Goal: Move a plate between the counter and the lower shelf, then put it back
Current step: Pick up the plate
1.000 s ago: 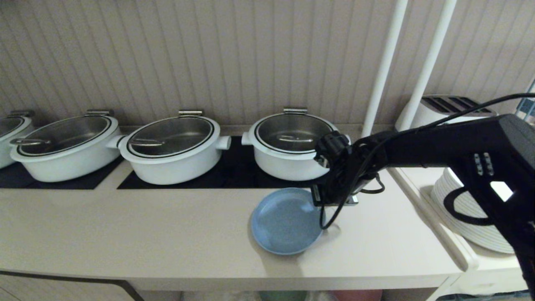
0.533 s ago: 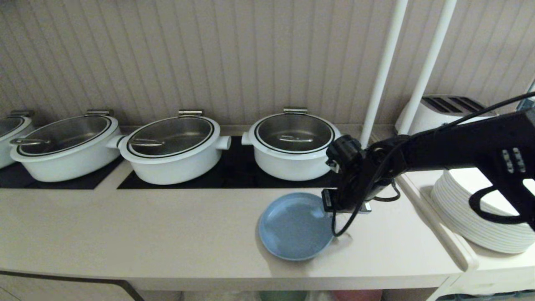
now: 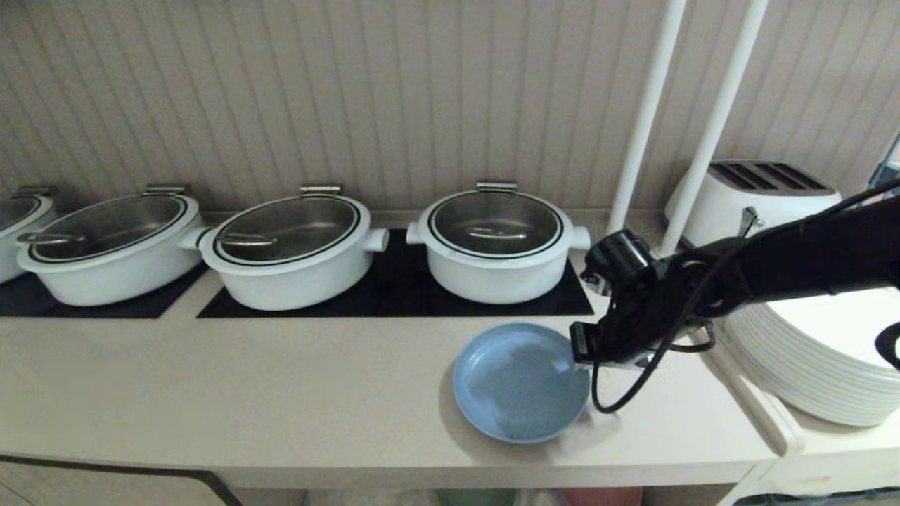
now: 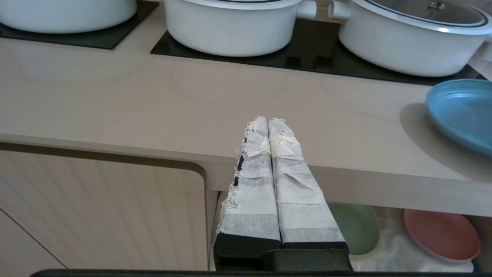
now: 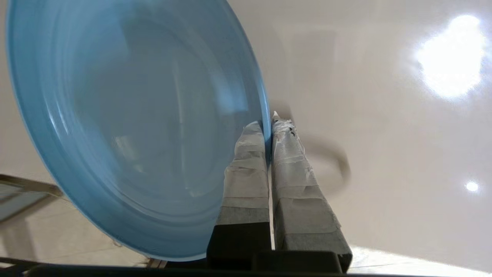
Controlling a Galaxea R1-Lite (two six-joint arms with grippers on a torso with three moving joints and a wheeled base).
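Observation:
The light-blue plate (image 3: 520,383) hangs just over the counter (image 3: 281,393) near its front edge, casting a shadow below it. My right gripper (image 3: 581,344) is shut on the plate's right rim, reaching in from the right. In the right wrist view the rim of the plate (image 5: 134,115) is pinched between the two taped fingers of the right gripper (image 5: 269,122). My left gripper (image 4: 269,121) is shut and empty, parked in front of the counter's edge, with the plate (image 4: 461,111) off to its side. The lower shelf (image 4: 388,246) shows under the counter with its white cloth.
Several white pots with glass lids (image 3: 492,246) stand on black cooktop panels behind the plate. A stack of white plates (image 3: 808,358) and a toaster (image 3: 759,193) sit on the side ledge at right, past two white poles (image 3: 643,119). A green plate (image 4: 355,227) and a pink plate (image 4: 442,234) lie on the lower shelf.
My right gripper has carried the blue plate to the right and a little toward the counter's front edge. The left arm has not moved.

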